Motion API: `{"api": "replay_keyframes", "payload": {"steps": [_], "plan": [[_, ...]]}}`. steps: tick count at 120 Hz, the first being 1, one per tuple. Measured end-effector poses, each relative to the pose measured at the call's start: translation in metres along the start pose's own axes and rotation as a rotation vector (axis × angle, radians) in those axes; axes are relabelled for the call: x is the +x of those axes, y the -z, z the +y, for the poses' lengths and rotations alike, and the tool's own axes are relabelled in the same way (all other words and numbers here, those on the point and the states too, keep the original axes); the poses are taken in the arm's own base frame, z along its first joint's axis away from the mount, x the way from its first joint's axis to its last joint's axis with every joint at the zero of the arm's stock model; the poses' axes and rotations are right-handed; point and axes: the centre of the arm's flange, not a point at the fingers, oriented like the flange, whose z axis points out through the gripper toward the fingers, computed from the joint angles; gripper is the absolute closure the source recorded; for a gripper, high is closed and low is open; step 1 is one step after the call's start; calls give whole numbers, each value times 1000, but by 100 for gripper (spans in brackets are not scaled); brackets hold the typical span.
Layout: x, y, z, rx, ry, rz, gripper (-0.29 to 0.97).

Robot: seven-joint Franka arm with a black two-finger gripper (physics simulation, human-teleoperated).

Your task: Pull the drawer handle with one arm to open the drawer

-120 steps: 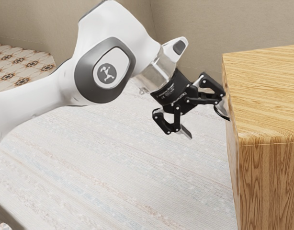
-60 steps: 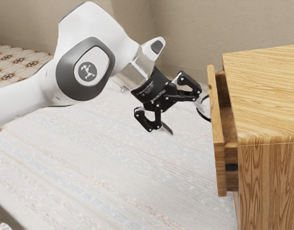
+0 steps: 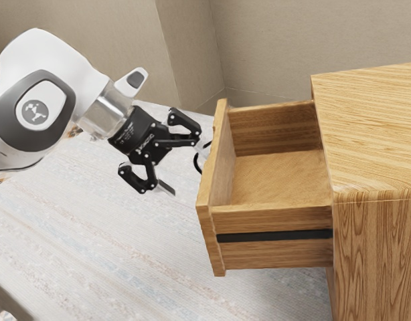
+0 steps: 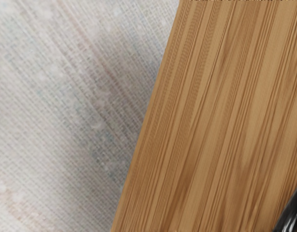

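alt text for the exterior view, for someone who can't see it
A wooden drawer stands pulled far out of a wooden cabinet at the exterior view's right. A white arm comes in from the exterior view's left, its open black gripper at the drawer's front panel, beside the dark handle.

handle [image 3: 198, 159] was mostly hidden behind drawer [image 3: 213, 160] front | tool [image 3: 184, 168] contact with handle could not be told | cabinet [image 3: 373, 134] ran off exterior view's right and lower edges | arm [image 3: 31, 110] was cut off at its left edge
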Motion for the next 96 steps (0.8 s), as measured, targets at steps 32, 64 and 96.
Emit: {"api": "replay_keyframes", "payload": {"steps": [32, 64, 96], "plan": [[7, 27, -35, -28, 9, 6, 0], [21, 46, -65, -43, 29, 20, 0], [20, 88, -87, -102, 14, 34, 0]]}}
